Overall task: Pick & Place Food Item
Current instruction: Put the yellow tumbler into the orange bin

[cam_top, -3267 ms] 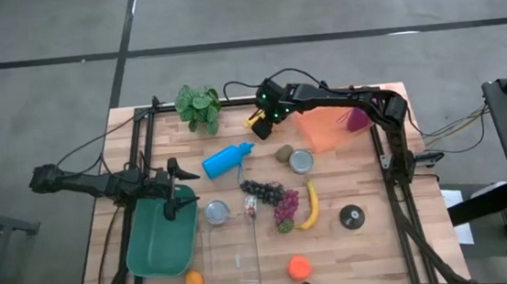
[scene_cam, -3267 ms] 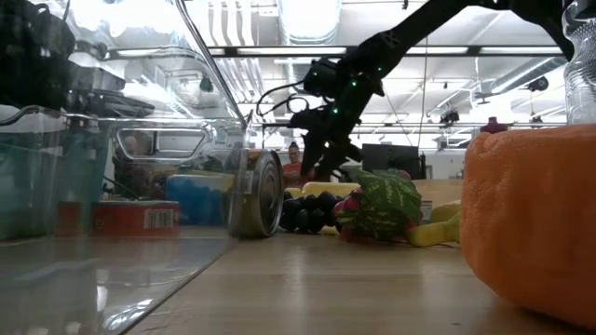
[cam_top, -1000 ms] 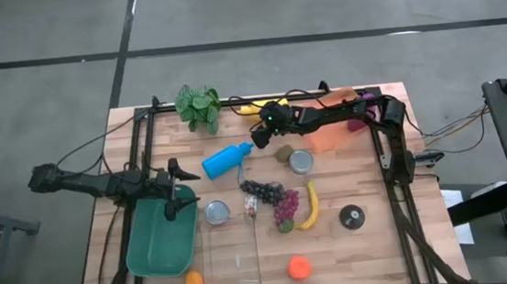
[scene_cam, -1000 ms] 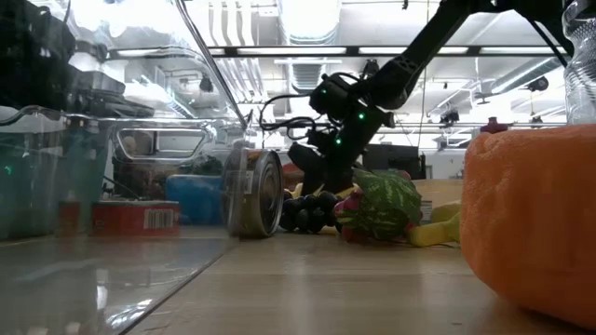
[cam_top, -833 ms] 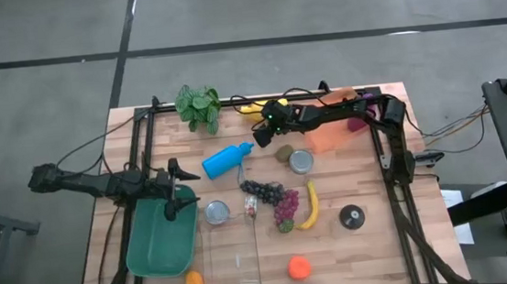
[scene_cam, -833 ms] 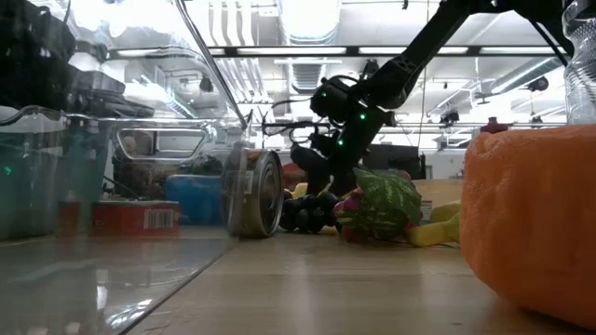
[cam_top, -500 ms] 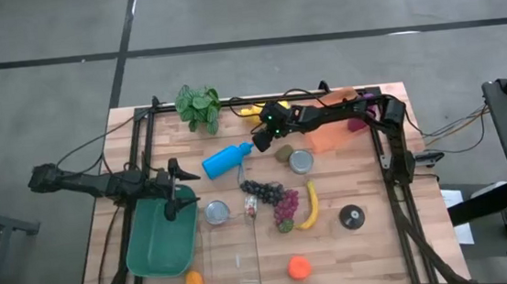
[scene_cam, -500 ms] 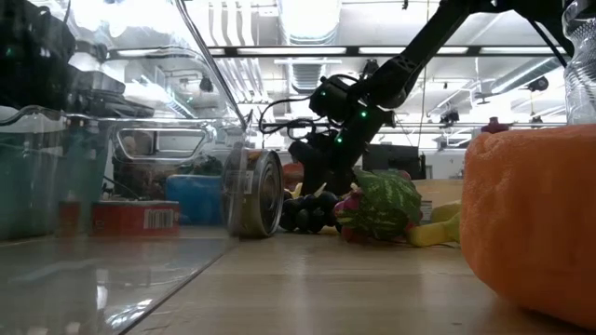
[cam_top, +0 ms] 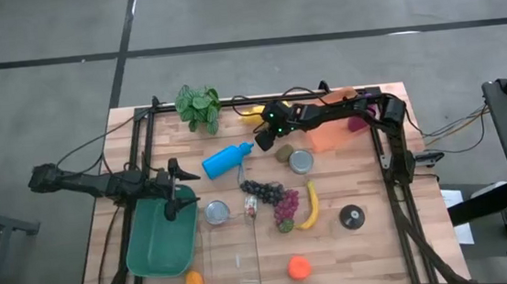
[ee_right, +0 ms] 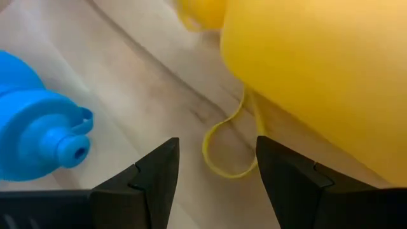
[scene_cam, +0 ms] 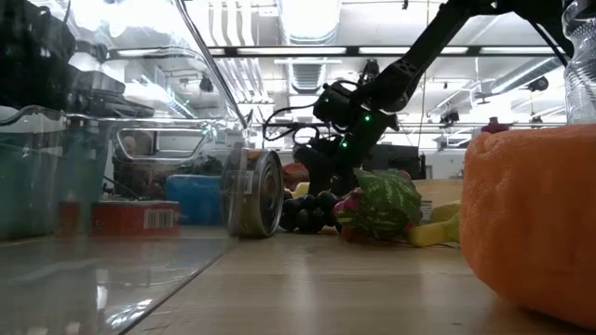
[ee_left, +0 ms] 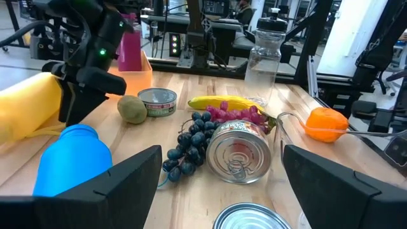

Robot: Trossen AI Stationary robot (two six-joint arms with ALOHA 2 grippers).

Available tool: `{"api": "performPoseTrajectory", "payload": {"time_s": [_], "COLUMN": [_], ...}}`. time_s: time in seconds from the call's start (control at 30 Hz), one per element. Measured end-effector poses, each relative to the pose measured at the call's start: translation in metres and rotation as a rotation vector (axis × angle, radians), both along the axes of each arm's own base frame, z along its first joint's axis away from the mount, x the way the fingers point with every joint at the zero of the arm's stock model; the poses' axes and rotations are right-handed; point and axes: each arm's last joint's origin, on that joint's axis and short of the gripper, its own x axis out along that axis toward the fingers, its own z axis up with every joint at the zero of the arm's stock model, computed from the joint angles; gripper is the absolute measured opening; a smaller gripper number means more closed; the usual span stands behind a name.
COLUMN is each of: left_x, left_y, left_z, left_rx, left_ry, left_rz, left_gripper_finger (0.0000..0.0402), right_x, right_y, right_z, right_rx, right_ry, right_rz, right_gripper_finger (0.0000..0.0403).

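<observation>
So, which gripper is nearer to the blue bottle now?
The right one. The right gripper hangs just beside the cap end of the blue bottle, toward the table's far side. The left gripper waits farther off, over the green bin.

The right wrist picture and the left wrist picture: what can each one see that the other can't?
Only the right wrist view shows the thin yellow loop lying on the wood up close. Only the left wrist view shows the grapes, kiwi, banana, orange and tin cans. Both show the blue bottle and the big yellow thing.
</observation>
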Motion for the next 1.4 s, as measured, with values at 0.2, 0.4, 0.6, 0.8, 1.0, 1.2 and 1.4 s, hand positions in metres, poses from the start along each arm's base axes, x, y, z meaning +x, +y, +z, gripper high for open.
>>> {"api": "performPoseTrajectory", "payload": {"time_s": [0.2,0.4,0.6,0.8,1.0,1.2,1.4], "left_x": [0.0,0.0,0.0,0.0,0.0,0.0,0.0], "left_y": [0.0,0.0,0.0,0.0,0.0,0.0,0.0], "left_z": [0.0,0.0,0.0,0.0,0.0,0.0,0.0], "left_rx": [0.0,0.0,0.0,0.0,0.0,0.0,0.0], "left_ry": [0.0,0.0,0.0,0.0,0.0,0.0,0.0], "left_rz": [0.0,0.0,0.0,0.0,0.0,0.0,0.0], "left_gripper_finger": [0.0336,0.0336,0.0336,0.0336,0.0336,0.0336,0.0336], "right_x": [0.001,0.0,0.0,-0.004,-0.004,-0.006,-0.007], "right_y": [-0.001,0.0,0.001,0.002,0.003,0.006,0.009], "right_z": [0.001,0.0,-0.001,-0.003,-0.004,-0.005,-0.006], "right_rx": [0.012,0.044,0.036,0.065,0.077,0.12,0.183], "right_ry": [-0.024,-0.029,-0.014,0.03,0.034,0.044,0.055], "right_rz": [0.015,0.057,0.076,0.069,0.071,0.097,0.131], "right_gripper_finger": [0.0205,0.0205,0.0205,0.0205,0.0205,0.0205,0.0205]}}
